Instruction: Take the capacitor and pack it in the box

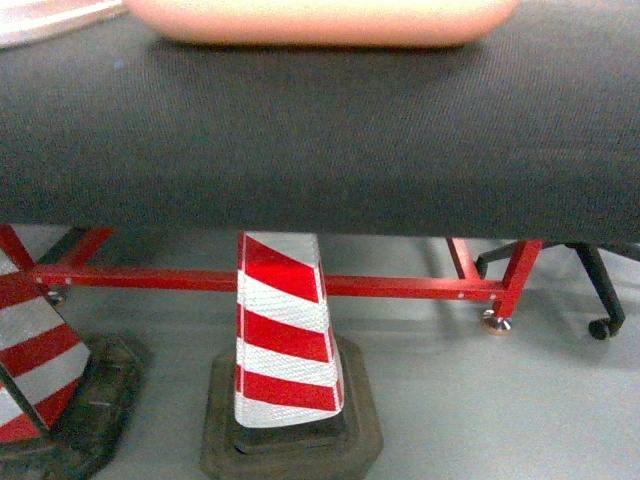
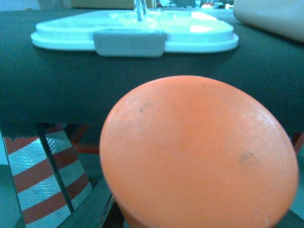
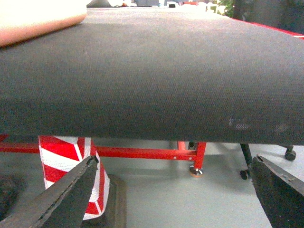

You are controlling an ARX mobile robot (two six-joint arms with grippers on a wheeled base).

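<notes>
The box [image 1: 320, 22] is a pale pink tub near the front edge of the black-clothed table [image 1: 320, 140]; its corner shows in the left wrist view [image 2: 270, 16] and the right wrist view [image 3: 38, 19]. Its white lid [image 2: 133, 31] with a grey latch [image 2: 129, 43] lies flat on the table to the left. The capacitor is in my left gripper. My right gripper [image 3: 175, 190] hangs below the table's front edge, open, with nothing between its dark fingers [image 3: 61, 194]. The capacitor's round orange surface [image 2: 199, 156] fills the left wrist view and hides the left jaws.
Red-and-white striped cones [image 1: 285, 330] [image 1: 30, 370] stand on rubber bases on the grey floor under the table. The red table frame [image 1: 400, 287] and its foot [image 1: 495, 322] run behind them. An office chair's caster [image 1: 600, 325] is at the right.
</notes>
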